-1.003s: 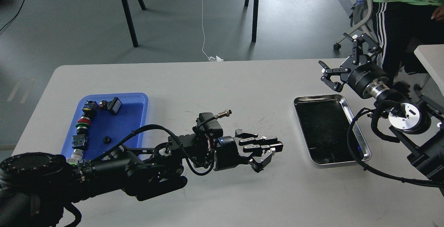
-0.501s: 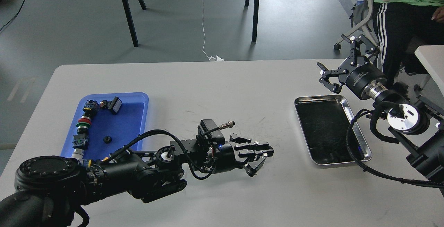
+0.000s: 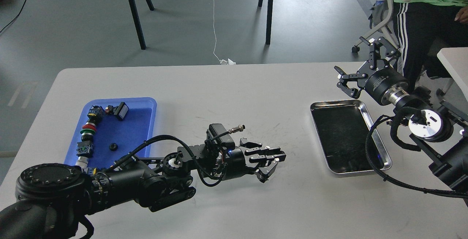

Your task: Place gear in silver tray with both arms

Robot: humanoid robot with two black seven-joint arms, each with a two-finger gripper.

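Note:
The silver tray (image 3: 317, 136) lies on the right of the white table, its dark bottom bare apart from reflections. A small black gear (image 3: 113, 146) lies on the floor of the blue plastic tray (image 3: 146, 103) at the left. My left gripper (image 3: 272, 163) hovers low over the table's middle, between the two trays. It points right, its fingers are apart and I see nothing between them. My right gripper (image 3: 357, 63) is wide open and empty, raised above the table just behind the silver tray's far right corner.
Several switch and button parts (image 3: 87, 131) line the blue tray's left side. My right arm's black cable (image 3: 369, 147) drapes over the silver tray's right rim. A person (image 3: 420, 8) sits past the table's far right corner, beside a second table (image 3: 453, 61).
My left gripper has drawn back to the left, away from the silver tray, and slightly lower. My right gripper has stayed in place. The gear has not moved.

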